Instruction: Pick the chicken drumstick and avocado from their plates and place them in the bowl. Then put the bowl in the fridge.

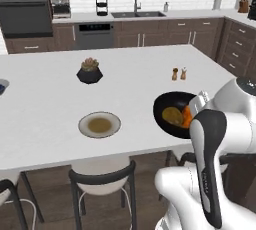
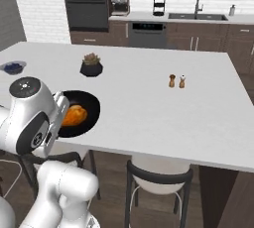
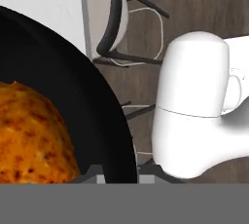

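Observation:
The black bowl (image 1: 167, 108) hangs tilted at the island's near right edge. It holds the yellowish-brown avocado (image 1: 171, 115) and the orange chicken drumstick (image 1: 186, 117). In the right base view the bowl (image 2: 85, 104) shows beside my white hand, with the drumstick (image 2: 74, 115) inside. My gripper (image 3: 119, 177) is shut on the bowl's rim (image 3: 104, 121), and the drumstick (image 3: 29, 135) lies close by in the hand view. One of the plates, pale with an olive-brown centre (image 1: 99, 124), sits bare on the counter. The fridge is out of view.
A black pot with a succulent (image 1: 90, 71) and two small shakers (image 1: 179, 74) stand farther back on the white island (image 1: 45, 124). A small bowl of blue berries (image 2: 12, 67) sits at its left end. Stools (image 1: 102, 184) stand under the near edge.

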